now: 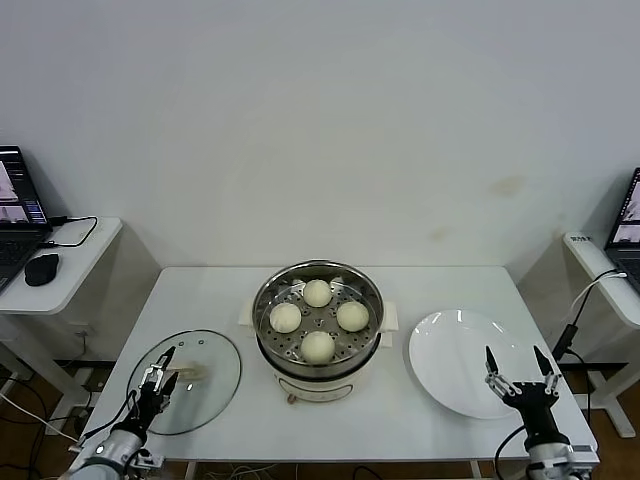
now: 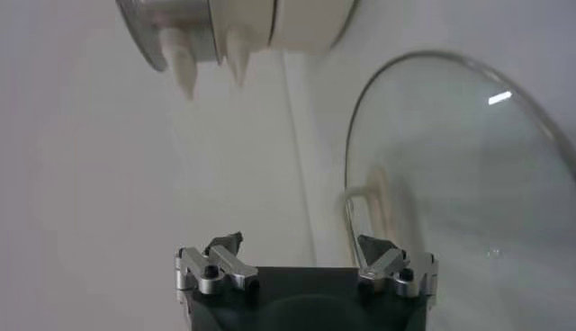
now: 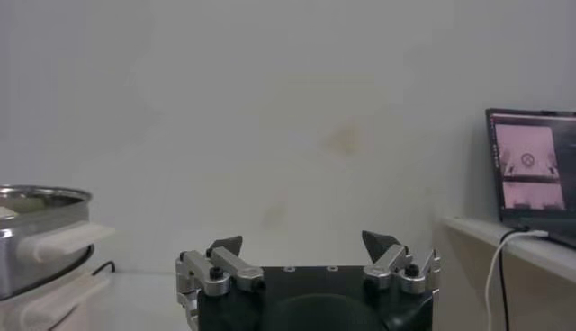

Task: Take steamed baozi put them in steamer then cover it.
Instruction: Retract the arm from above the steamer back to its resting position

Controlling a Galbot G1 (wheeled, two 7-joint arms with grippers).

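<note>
Several cream-white steamed baozi (image 1: 318,293) lie on the perforated tray inside the steamer (image 1: 264,303), a shiny steel pot on a cream base at the table's middle. The cover (image 1: 210,385), a clear glass lid with a cream bar handle, lies flat on the table left of the steamer. My left gripper (image 1: 158,368) hovers open over the cover's near-left part, close to the handle. In the left wrist view the left gripper (image 2: 300,241) holds nothing, with the cover (image 2: 468,180) and the steamer (image 2: 297,22) beyond it. My right gripper (image 1: 513,358) stands open and holds nothing at the front right.
A flat white plate (image 1: 450,350) lies right of the steamer, under my right gripper (image 3: 303,241). Side tables flank the work table: a laptop (image 1: 15,210) and a mouse (image 1: 42,268) on the left, another laptop (image 3: 531,171) with cables on the right. The steamer (image 3: 36,234) shows in the right wrist view.
</note>
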